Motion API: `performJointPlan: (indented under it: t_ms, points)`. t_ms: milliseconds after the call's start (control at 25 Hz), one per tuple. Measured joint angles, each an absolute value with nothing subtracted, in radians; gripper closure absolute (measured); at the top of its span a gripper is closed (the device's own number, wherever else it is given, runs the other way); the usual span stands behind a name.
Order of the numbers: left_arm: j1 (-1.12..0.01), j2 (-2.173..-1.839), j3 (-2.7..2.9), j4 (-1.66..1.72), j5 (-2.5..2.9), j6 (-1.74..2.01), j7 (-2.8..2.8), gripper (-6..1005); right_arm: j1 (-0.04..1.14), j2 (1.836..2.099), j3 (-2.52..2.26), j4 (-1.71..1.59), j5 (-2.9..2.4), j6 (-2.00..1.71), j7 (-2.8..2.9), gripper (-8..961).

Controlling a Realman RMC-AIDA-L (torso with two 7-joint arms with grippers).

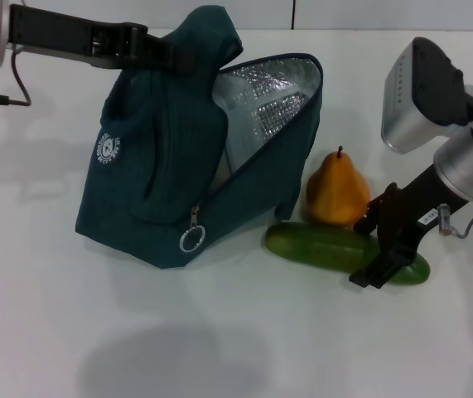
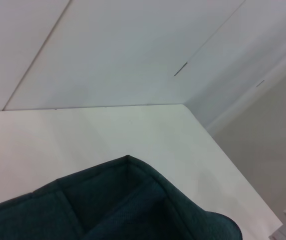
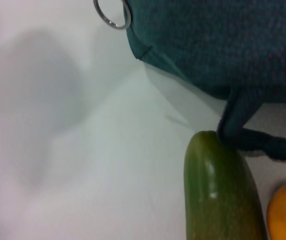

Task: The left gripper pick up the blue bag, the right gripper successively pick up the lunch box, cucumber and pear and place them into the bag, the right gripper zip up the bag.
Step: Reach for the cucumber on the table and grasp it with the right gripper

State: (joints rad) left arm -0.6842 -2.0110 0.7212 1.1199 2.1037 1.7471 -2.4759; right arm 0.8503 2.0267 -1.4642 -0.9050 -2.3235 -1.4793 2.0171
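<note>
The cucumber (image 1: 335,246) lay on the table (image 1: 45,332) just right of the bag (image 1: 178,166), pear (image 1: 336,199) touching behind it. Right gripper (image 1: 383,240) sat down over its right end, fingers straddling it. Left gripper (image 1: 149,50) pinched the bag's top, holding it open.

White tabletop (image 1: 219,348) seen throughout, lit from above; soft shadow (image 1: 161,361) cast at 6 o'clock. Pale panelled wall (image 2: 132,50) seen behind, seams running toward 12. Table corner (image 2: 183,105) visible; grey-beige floor (image 2: 273,150) at 3 o'clock.
</note>
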Motion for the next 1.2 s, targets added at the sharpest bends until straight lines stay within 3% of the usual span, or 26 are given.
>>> performJointPlan:
  t_ms: [520, 1080, 1200]
  points:
    - [-0.684, -2.011, 0.723, 1.120, 2.101, 1.748, -2.476, 960, 0.857, 2.026, -1.505, -0.883, -2.315, -1.445, 2.017, 104]
    - [-0.679, -2.007, 0.722, 1.120, 2.101, 1.748, -2.476, 960, 0.832, 2.017, -1.520, -0.952, -2.273, -1.497, 2.009, 319]
    - [-0.676, -2.006, 0.722, 1.120, 2.101, 1.747, -2.476, 960, 0.805, 2.013, -1.459, -1.031, -2.229, -1.618, 1.984, 319]
